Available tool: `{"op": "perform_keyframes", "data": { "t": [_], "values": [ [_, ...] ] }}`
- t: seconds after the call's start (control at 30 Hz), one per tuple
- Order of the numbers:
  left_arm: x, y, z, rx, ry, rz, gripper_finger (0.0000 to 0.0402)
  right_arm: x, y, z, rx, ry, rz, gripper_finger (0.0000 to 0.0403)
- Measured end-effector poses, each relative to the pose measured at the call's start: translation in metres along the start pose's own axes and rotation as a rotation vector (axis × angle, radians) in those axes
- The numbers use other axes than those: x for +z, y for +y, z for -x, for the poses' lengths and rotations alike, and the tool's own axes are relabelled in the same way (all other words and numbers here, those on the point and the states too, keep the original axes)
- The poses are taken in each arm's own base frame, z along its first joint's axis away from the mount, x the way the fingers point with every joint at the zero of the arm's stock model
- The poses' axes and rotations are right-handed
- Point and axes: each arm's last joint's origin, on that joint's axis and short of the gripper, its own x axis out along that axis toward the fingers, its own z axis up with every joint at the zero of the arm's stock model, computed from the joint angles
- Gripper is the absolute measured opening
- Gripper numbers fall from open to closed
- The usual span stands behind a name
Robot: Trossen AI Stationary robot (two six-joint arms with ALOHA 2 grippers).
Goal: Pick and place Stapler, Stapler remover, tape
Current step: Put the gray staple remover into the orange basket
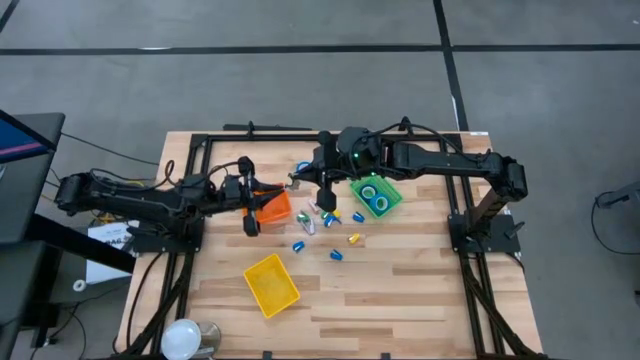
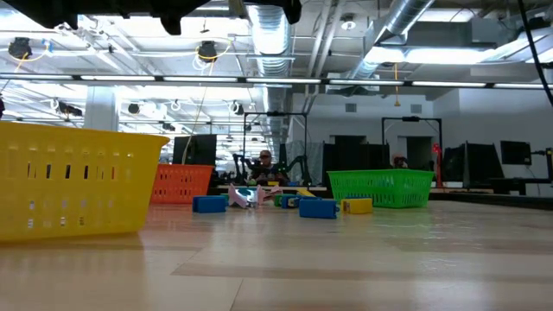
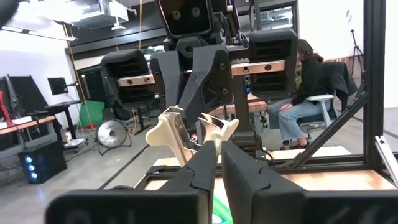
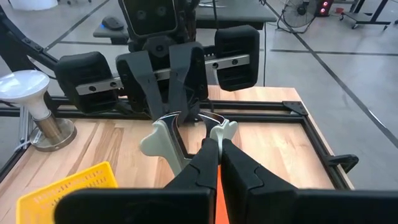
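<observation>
Stapler remover [image 3: 186, 134] hangs above the counter [image 1: 420, 270] between the orange bin [image 1: 272, 208] and the green bin [image 1: 397, 197]. Left hand [image 3: 216, 152] and right hand [image 4: 216, 146] are both clamped on it, probably passing it across. Two tape [image 1: 375, 195] rolls lie in the green bin.

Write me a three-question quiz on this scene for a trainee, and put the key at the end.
1. True or false: two rolls of blue tape lie in the green bin.
2. Whose jaws are shut on the staple remover? A. the left arm's only. B. the right arm's only. C. both arms'.
3. Fill in: the bin nearest the lamp at the table's edge is the ____ bin.

Key: 1 true. 2 C: the two arms meet above the table, and each grips the remover. 3 yellow.
</observation>
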Motion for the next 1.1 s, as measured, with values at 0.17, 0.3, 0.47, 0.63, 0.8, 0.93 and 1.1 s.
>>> {"op": "perform_keyframes", "data": {
  "t": [0.17,0.3,0.47,0.63,0.8,0.93,1.1],
  "values": [
    [-0.0001,-0.0001,0.0000,-0.004,-0.001,-0.002,0.0005,-0.0001,0.0000,0.0001,0.001,0.001,0.000,0.0000],
    [-0.0001,-0.0001,0.0000,-0.004,0.000,-0.002,0.0003,-0.0001,0.0000,0.0001,0.001,0.001,0.000,0.0003],
    [-0.0001,-0.0001,0.0000,-0.004,0.000,-0.002,0.0002,-0.0001,0.0001,0.0001,0.002,0.001,0.000,0.0024],
    [-0.0004,-0.0002,0.0000,-0.006,0.003,-0.002,0.0002,0.0001,0.0001,0.0002,0.002,-0.001,0.000,0.0071],
    [-0.0005,-0.0002,0.0000,-0.006,0.003,-0.003,0.0002,0.0003,0.0006,0.0002,0.027,-0.004,-0.012,0.0122],
    [-0.0033,0.0000,0.0001,0.012,0.035,-0.008,0.0002,0.0007,0.0017,0.0008,0.045,-0.006,-0.023,0.0157],
    [-0.0052,0.0002,0.0001,0.018,0.055,-0.013,0.0002,0.0050,0.0016,0.0083,0.052,-0.019,-0.027,0.0186]
  ]
}}
